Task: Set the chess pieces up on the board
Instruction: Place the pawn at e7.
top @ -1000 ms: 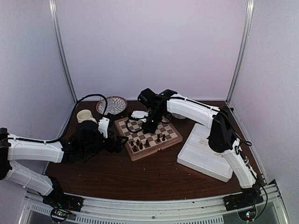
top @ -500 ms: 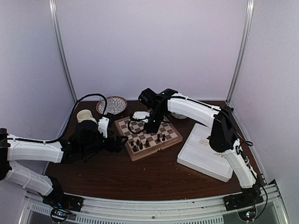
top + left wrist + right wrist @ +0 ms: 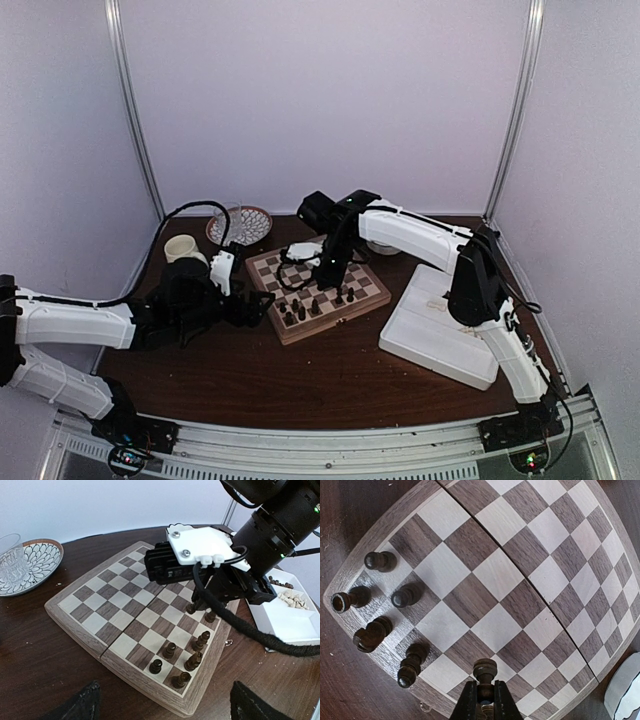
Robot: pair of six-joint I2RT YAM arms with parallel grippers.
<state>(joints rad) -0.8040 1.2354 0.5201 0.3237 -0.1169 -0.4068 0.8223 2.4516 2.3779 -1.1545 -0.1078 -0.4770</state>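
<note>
Dark counter point(image 3: 300, 385) holds the board point(image 3: 510, 580). At bottom centre, right tool point(image 3: 484, 691) pinches a dark piece point(image 3: 484, 671): set it upright, square-centred. Left tool point(image 3: 258, 310) gapes wide.

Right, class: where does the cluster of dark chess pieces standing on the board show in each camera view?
Top external: dark chess pieces at frame centre, along the near edge of the board.
Left wrist: lower right, at a board corner.
Right wrist: left side, by a board corner.
Shared landmark: the checkered board.
</note>
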